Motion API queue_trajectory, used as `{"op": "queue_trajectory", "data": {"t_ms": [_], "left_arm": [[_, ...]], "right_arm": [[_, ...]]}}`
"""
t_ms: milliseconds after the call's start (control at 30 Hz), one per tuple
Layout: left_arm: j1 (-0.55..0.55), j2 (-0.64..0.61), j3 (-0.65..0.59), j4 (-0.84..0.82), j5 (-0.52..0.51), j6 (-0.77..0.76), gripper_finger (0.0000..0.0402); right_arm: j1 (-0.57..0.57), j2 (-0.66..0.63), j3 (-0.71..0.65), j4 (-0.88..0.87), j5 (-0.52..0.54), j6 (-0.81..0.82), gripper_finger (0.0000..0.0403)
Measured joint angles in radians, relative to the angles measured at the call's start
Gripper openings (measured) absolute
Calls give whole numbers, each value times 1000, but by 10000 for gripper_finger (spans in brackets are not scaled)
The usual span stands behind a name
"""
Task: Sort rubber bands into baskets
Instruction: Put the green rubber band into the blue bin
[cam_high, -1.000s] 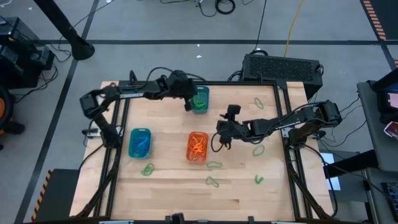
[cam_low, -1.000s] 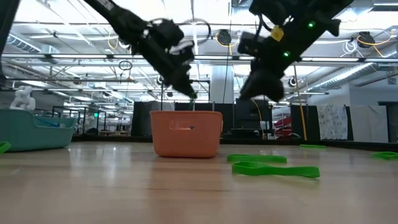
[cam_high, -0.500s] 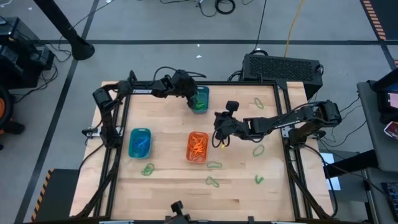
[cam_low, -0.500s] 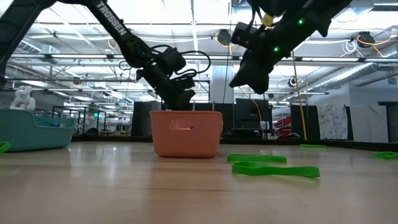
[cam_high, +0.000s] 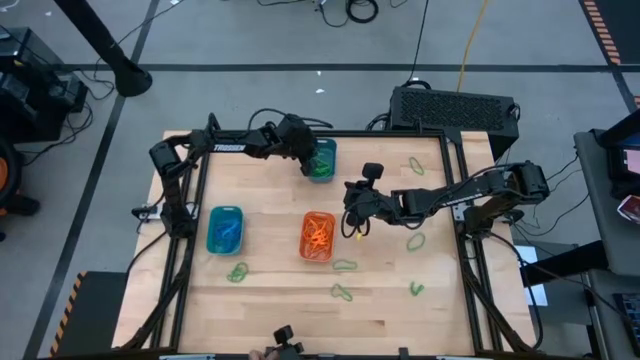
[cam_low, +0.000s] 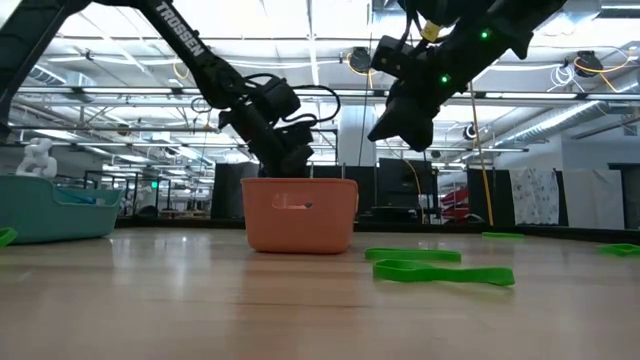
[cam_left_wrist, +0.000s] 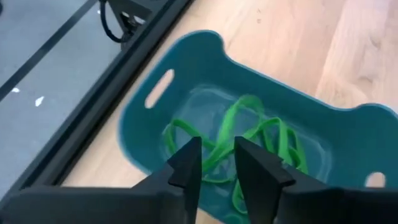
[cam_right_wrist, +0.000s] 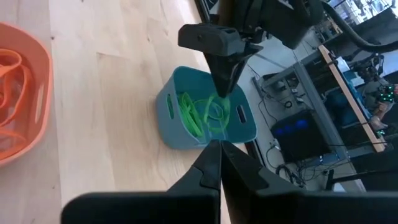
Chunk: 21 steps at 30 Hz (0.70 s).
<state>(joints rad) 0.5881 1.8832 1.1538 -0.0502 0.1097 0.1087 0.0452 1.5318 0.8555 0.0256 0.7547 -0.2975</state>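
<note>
Room for moving was widest across the bare pale wood at the table's (cam_high: 270, 300) near side, where you had only a few loose green rubber bands (cam_high: 343, 292) lying flat. Your left gripper (cam_left_wrist: 214, 163) hung over the dark teal basket (cam_high: 322, 160) at the far edge, just inside the black frame rail; its fingers stood a little apart with nothing between them, above a tangle of thin green loops (cam_left_wrist: 249, 140) in that smooth, round-cornered tub. Your right gripper (cam_right_wrist: 219, 163) hovered beside the orange basket (cam_high: 318, 237), jaws pressed together and empty. That tub held orange bands (cam_high: 318, 234). The turquoise-blue basket (cam_high: 225, 229) sat toward the left rail, with blue bands inside.
</note>
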Motion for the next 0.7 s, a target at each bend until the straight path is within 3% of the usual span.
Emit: {"op": "queue_trajectory", "data": {"t_ms": [267, 433, 533, 633, 700], "left_arm": [[0, -37, 61, -82, -6, -80, 122], [-22, -78, 95, -246, 98, -99, 123], [-75, -97, 95, -317, 209, -57, 123], [-158, -105, 95, -352, 221, -14, 123], [-228, -111, 94, -363, 221, 13, 123]], "right_arm": [[2, -30, 0, -96, 3, 2, 0], [21, -135, 0, -255, -16, 88, 0], [52, -222, 0, -349, -157, 125, 0], [88, -304, 0, -414, -297, 168, 0], [122, -350, 0, -454, -337, 202, 0]]}}
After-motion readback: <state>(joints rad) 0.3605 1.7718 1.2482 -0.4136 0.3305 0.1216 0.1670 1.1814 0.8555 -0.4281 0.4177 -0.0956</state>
